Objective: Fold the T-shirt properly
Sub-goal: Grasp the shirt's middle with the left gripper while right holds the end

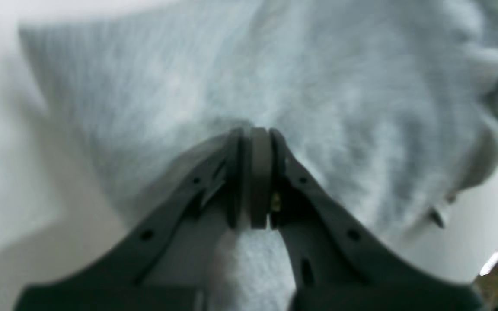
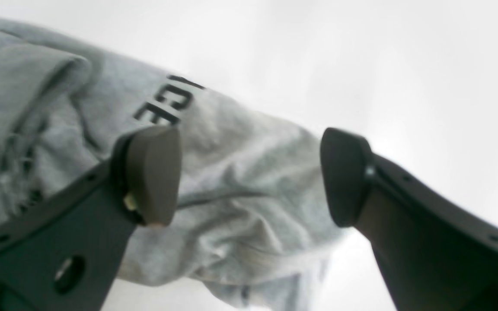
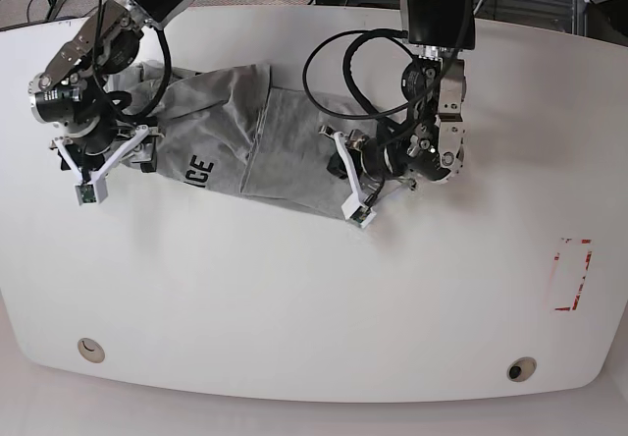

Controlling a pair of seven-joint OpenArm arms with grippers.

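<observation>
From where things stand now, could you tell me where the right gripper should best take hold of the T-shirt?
Probably the bunched end of the T-shirt below the lettering. The open right gripper already straddles it, so coming straight down seems best; the raised folds give the pads something to pinch.

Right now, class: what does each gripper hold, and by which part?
The left gripper is shut on the grey T-shirt, near one edge. The right gripper is open, holding nothing.

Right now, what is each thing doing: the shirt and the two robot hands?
Heather-grey cotton T-shirt: lying crumpled on the white table, partly folded, dark lettering showing.
Left gripper: shut, pinching the shirt's fabric.
Right gripper: open, holding nothing, over the shirt's lettered end.
</observation>
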